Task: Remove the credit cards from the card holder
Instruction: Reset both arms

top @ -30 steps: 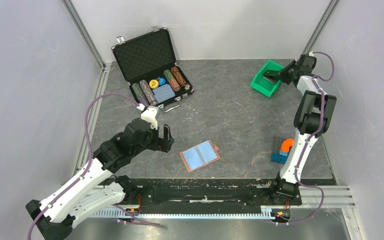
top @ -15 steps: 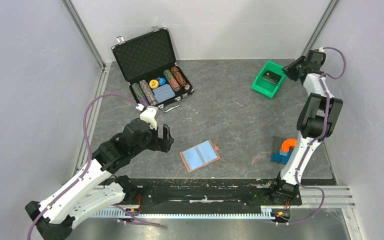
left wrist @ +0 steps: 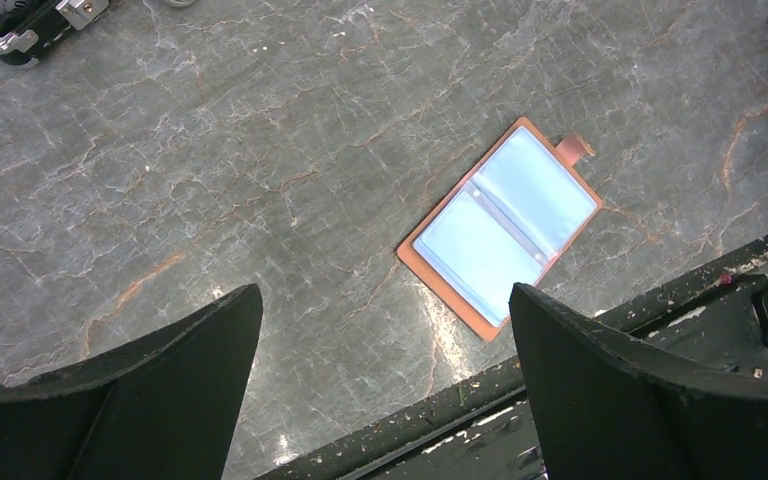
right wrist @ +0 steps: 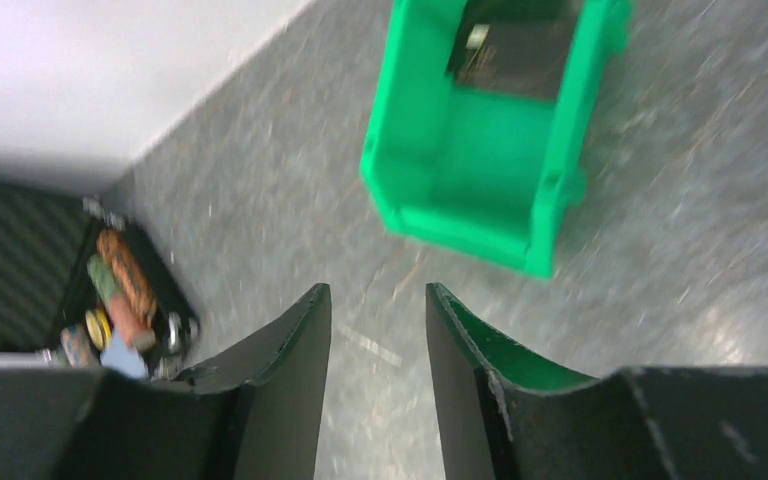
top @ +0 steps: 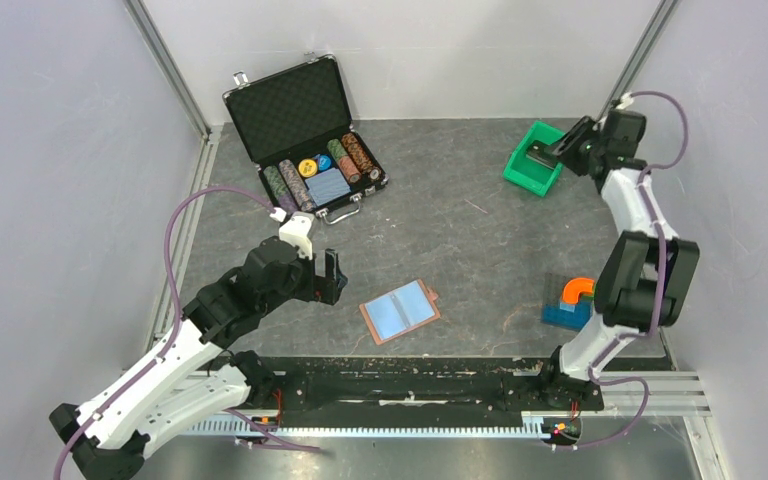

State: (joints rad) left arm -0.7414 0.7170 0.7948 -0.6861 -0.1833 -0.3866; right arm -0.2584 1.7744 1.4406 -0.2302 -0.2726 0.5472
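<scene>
Open and lining-up at mid near edge of the tabletop [top: 480, 250], the card holder [top: 399, 311] runs near-left to far-right, tab far-right, looking emptied; the left end effector [top: 332, 277] waits beside it, jaws wide and empty, while at the far right corner the right end effector [right wrist: 378, 300], jaws apart on nothing, hangs by the green bin [right wrist: 460, 235], where the cards [right wrist: 520, 60] apparently get dropped.
</scene>
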